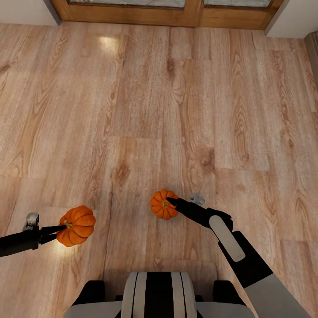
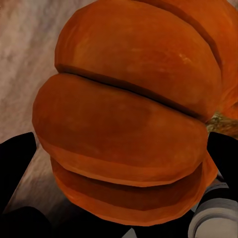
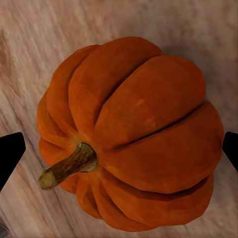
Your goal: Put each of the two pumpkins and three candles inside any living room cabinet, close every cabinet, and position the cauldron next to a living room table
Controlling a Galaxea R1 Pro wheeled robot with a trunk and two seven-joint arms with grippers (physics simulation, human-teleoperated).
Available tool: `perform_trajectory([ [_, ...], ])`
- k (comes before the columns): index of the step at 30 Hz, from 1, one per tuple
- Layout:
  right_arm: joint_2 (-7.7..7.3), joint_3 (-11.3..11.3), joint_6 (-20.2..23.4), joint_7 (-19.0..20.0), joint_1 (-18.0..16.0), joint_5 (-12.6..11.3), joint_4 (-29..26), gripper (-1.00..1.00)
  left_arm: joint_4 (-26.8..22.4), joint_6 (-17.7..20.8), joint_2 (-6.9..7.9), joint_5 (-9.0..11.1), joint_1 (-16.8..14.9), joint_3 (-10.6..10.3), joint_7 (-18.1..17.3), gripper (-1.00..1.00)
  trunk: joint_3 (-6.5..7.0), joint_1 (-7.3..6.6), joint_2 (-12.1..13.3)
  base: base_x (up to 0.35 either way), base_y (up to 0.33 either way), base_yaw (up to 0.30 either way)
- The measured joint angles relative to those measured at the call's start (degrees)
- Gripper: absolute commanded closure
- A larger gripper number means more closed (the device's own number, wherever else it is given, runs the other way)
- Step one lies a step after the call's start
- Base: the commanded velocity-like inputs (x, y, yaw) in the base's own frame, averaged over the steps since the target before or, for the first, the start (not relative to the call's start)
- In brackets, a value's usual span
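Orange pumpkins are pinched in both end effectors, left (image 1: 59,229) holding one pumpkin (image 1: 77,225), right (image 1: 174,203) the other pumpkin (image 1: 163,204), above the wooden floor (image 1: 145,97); either shallow grip could slip while driving.

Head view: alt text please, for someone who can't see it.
Each of the robot's two grippers, left and right, holds a small orange pumpkin, one at left, one at centre, above a bare wooden floor. A wood-framed door base runs along the far edge.
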Motion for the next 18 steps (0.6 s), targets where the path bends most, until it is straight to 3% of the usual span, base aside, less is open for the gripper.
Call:
perform_trajectory([
  [18, 0.0, 0.1, 0.0, 0.0, 0.0, 0.0, 0.0, -1.0, 0.0, 0.0, 0.02, 0.0, 0.0, 0.0, -0.1, 1.0, 0.0, 0.41, -0.2, 0.0, 0.0, 0.0],
])
